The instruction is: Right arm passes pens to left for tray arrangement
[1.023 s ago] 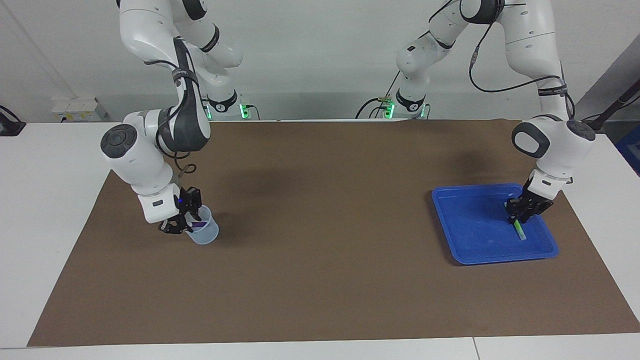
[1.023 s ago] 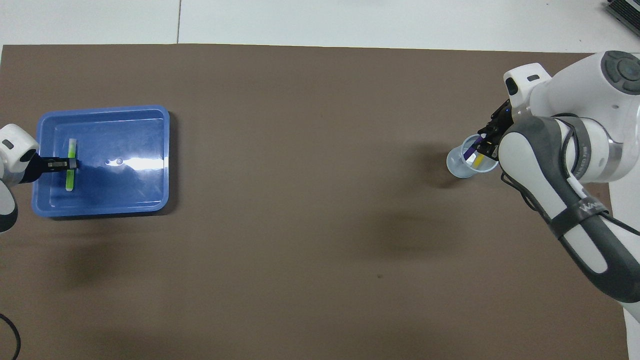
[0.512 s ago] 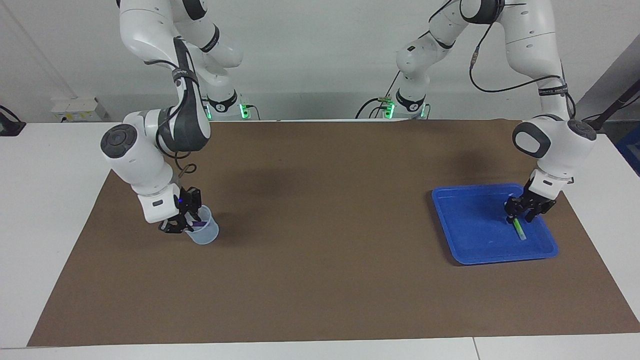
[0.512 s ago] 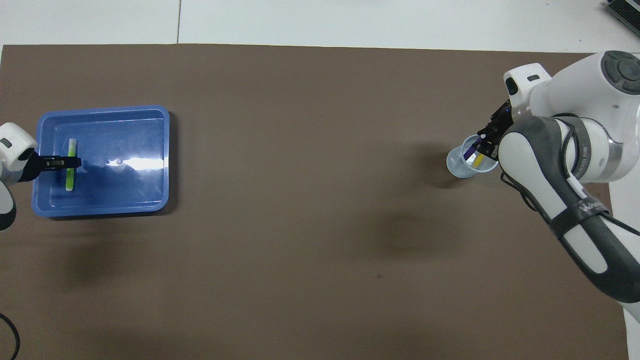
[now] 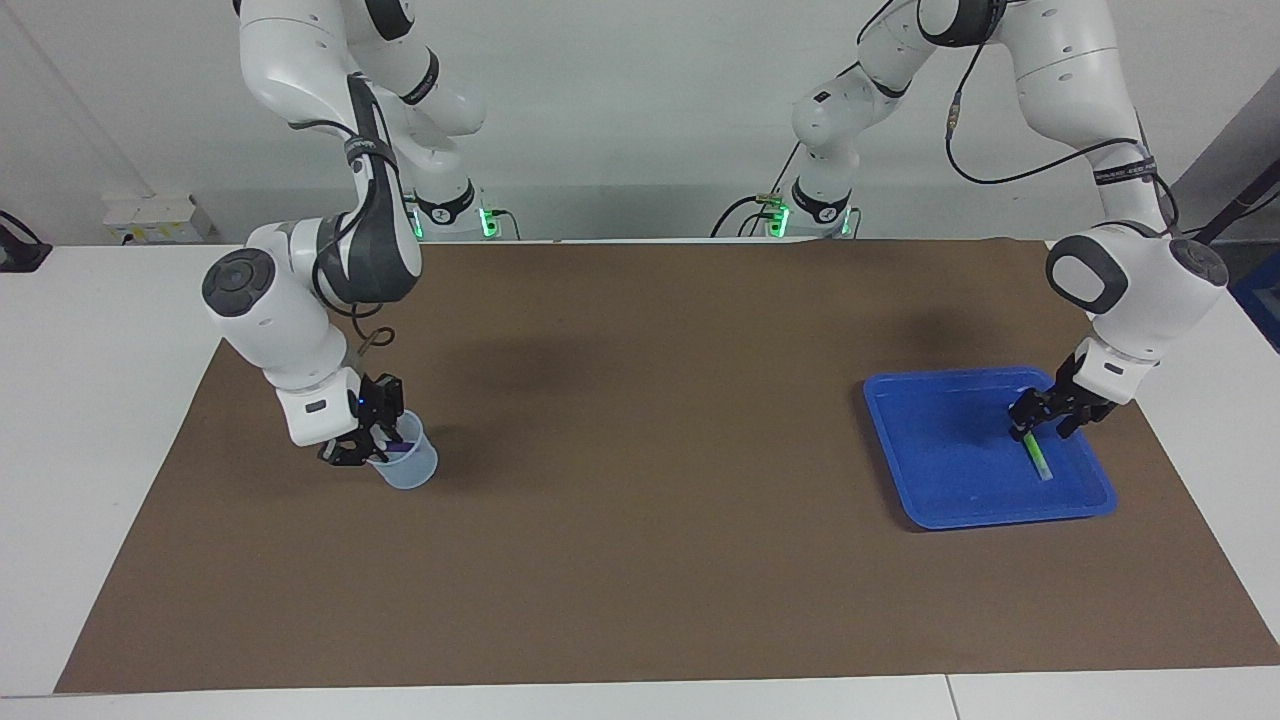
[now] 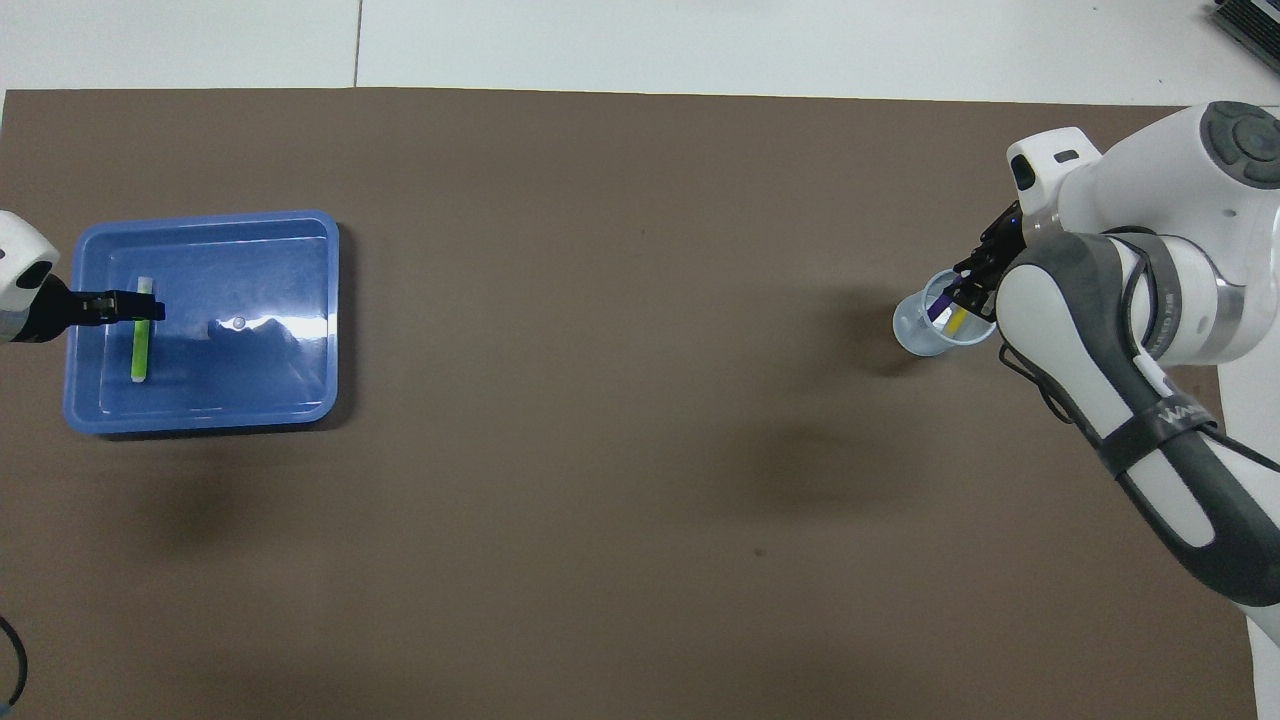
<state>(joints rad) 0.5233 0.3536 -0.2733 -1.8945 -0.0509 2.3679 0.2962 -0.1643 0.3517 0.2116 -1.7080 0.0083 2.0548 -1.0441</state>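
Observation:
The blue tray sits at the left arm's end of the table. A green pen lies flat in it, free of any grip. My left gripper hangs open just above the pen's half farther from the robots. At the right arm's end stands a small translucent cup holding a purple pen and a yellow pen. My right gripper dips into the cup's mouth at the purple pen's upper end.
A brown mat covers the table between the cup and the tray. White table borders the mat at both ends and at its edge farthest from the robots.
The left gripper has opened, let go of the green pen and risen, moving a little away from the robots. The pen stays in the tray. The right gripper has barely moved at the cup.

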